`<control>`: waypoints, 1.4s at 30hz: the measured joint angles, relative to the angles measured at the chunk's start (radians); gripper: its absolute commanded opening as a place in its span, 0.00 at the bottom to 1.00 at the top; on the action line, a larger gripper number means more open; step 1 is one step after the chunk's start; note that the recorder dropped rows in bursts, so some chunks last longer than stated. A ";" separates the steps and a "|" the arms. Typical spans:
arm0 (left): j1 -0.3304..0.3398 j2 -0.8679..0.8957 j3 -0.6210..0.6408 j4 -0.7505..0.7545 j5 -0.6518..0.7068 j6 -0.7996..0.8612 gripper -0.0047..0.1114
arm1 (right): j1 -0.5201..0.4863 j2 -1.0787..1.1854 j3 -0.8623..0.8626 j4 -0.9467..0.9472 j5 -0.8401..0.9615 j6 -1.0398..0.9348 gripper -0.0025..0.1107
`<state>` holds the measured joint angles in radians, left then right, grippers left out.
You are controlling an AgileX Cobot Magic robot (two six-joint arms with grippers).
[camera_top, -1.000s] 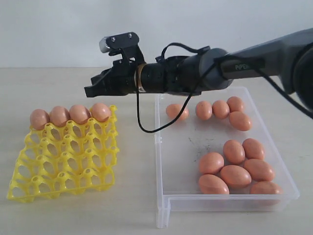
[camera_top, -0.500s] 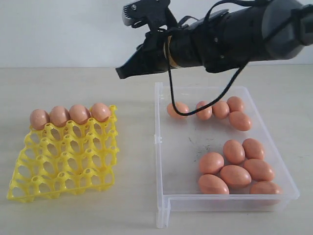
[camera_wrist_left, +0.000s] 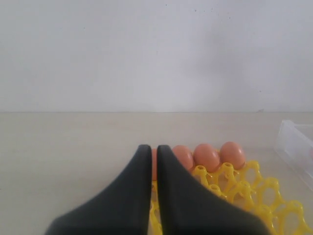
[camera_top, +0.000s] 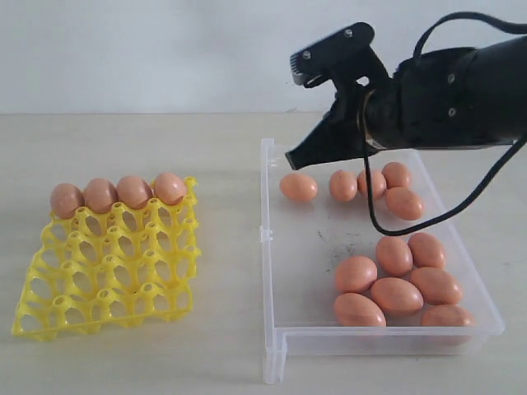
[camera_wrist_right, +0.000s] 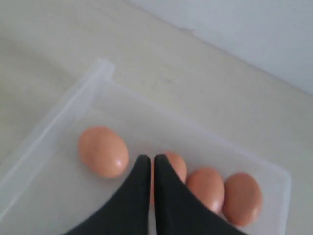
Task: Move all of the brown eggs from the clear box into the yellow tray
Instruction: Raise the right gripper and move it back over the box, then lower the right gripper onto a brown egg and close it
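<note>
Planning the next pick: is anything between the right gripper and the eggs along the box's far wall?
Nothing visible does. The right gripper hangs shut above the clear box, with only open air between it and the nearest brown egg.

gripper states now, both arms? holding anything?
Left gripper: shut, empty.
Right gripper: shut, empty, over the box.
</note>
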<state>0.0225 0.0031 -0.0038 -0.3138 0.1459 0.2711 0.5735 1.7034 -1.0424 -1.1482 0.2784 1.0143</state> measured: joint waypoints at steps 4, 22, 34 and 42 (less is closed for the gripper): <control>0.000 0.000 0.000 0.000 0.000 0.000 0.07 | -0.088 0.000 -0.032 0.604 0.142 -0.583 0.02; 0.000 0.000 0.000 0.000 0.000 0.000 0.07 | -0.267 0.048 -0.143 1.340 0.645 -1.333 0.53; 0.000 0.000 0.000 0.000 0.000 0.000 0.07 | -0.267 0.191 -0.143 1.348 0.607 -1.250 0.53; 0.000 0.000 0.000 0.000 0.000 0.000 0.07 | -0.267 0.259 -0.143 1.358 0.536 -1.224 0.53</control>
<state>0.0225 0.0031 -0.0038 -0.3138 0.1459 0.2711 0.3069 1.9621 -1.1852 0.2097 0.8145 -0.2099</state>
